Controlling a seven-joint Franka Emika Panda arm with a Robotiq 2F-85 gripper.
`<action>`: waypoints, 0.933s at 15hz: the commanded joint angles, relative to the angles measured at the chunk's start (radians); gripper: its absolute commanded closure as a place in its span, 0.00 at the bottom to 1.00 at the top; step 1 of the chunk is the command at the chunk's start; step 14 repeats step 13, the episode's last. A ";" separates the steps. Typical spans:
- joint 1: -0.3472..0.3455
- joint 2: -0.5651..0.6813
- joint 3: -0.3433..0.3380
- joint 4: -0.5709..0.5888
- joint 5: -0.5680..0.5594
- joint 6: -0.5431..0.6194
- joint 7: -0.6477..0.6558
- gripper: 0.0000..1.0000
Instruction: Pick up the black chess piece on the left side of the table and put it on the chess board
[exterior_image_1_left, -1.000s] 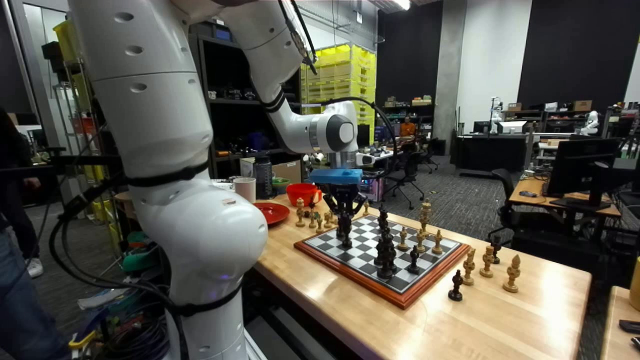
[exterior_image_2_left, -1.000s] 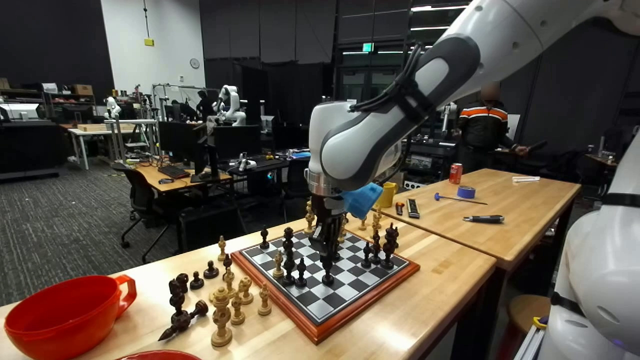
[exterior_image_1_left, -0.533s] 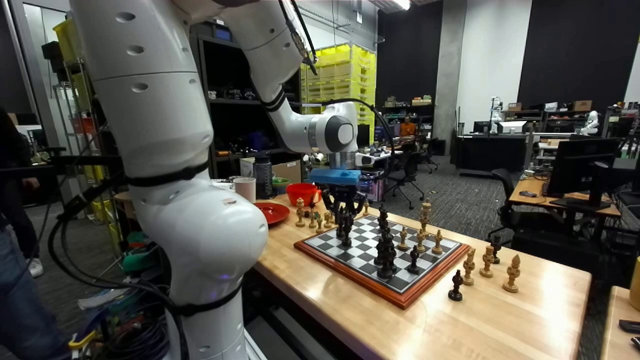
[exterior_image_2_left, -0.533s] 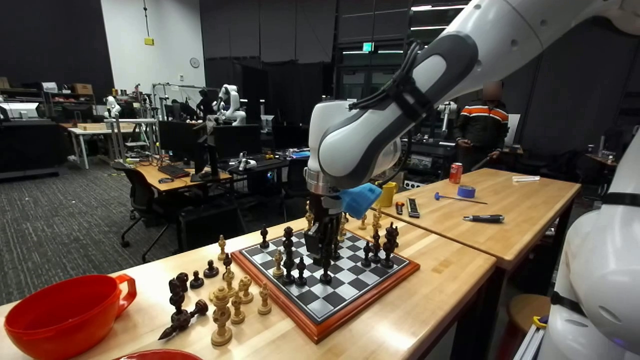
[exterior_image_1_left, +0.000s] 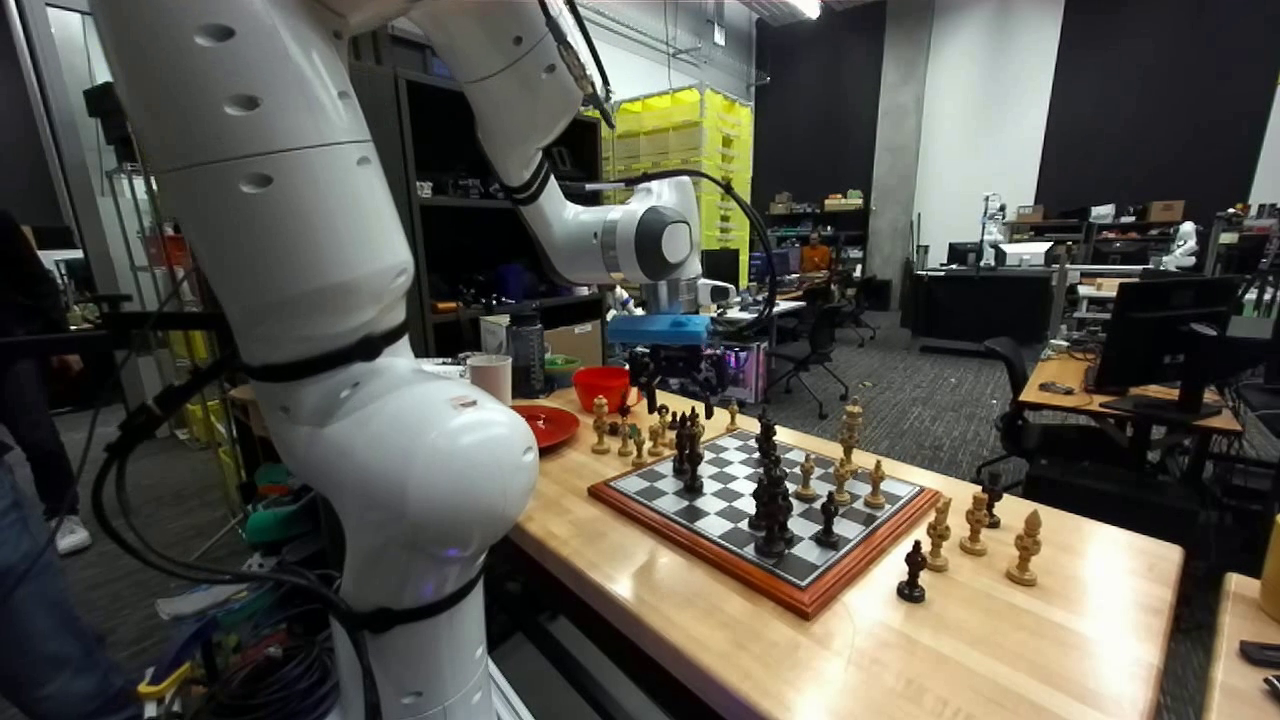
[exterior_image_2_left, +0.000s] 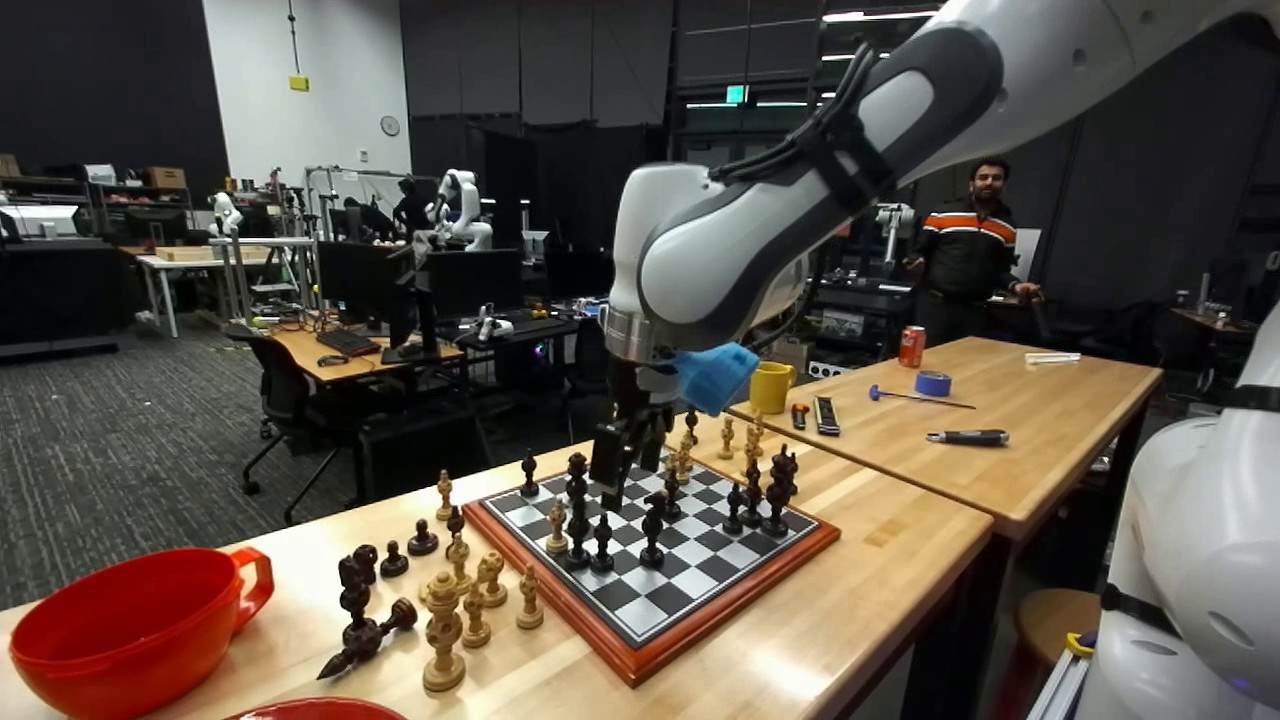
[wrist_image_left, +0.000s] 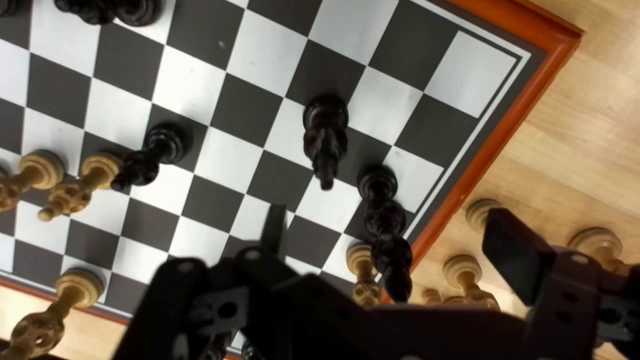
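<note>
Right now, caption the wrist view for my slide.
Looking down past the open gripper: black pieces and tan pieces on the chess board, more tan pieces on the table beside it.

You have one chess board (exterior_image_1_left: 700, 546), and the two exterior views together show you five tan chess pieces (exterior_image_1_left: 875, 485) on it. Its black chess pieces (exterior_image_2_left: 652, 535) overlap too much to number. Off the end away from your one red handled bowl (exterior_image_2_left: 130, 690), you count three tan pieces (exterior_image_1_left: 1026, 550) and two black pieces (exterior_image_1_left: 911, 575). You also have one toppled black piece (exterior_image_2_left: 367, 640), one yellow mug (exterior_image_2_left: 771, 388), one soda can (exterior_image_2_left: 911, 347) and one roll of blue tape (exterior_image_2_left: 933, 384).
</note>
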 joint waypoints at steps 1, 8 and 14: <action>0.013 -0.147 0.000 -0.018 0.025 -0.100 -0.003 0.00; 0.018 -0.243 -0.003 0.026 0.013 -0.320 -0.005 0.00; 0.025 -0.287 -0.007 0.032 0.023 -0.372 -0.017 0.00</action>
